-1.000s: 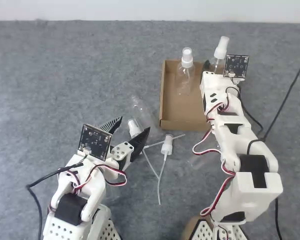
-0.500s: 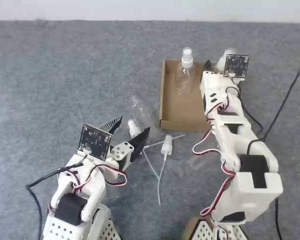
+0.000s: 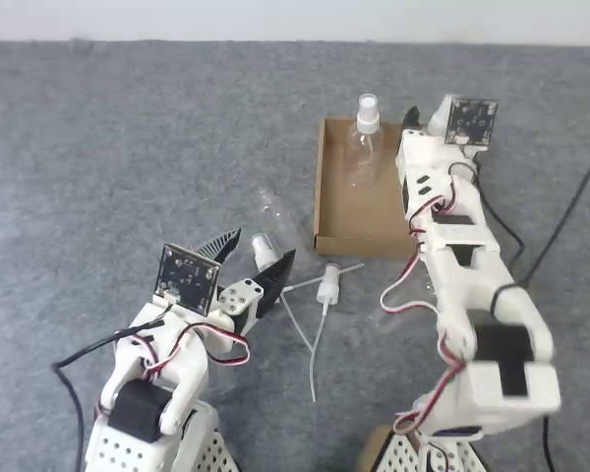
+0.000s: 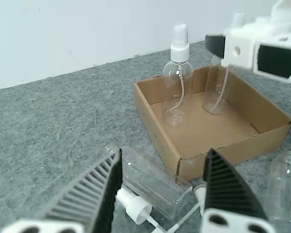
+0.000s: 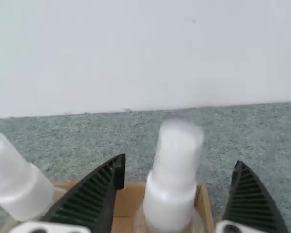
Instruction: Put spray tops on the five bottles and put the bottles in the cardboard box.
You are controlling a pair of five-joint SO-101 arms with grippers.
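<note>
We see the right gripper (image 5: 179,167) released, jaws wide on either side of a spray top (image 5: 170,194) on a standing bottle (image 4: 217,92) in the cardboard box (image 3: 326,187), near a second bottle (image 3: 363,147). The left gripper (image 4: 164,155) hangs spread over a lying bottle (image 4: 153,182) on the bench (image 3: 128,147), near 2 loose spray tops (image 3: 326,287).

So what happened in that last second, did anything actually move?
The right gripper shifted slightly outward, and the bottle between its fingers sank lower into the cardboard box; the fingers now stand open around its spray top. The left gripper, the lying bottle, the loose spray tops and the other boxed bottle stayed put.
</note>
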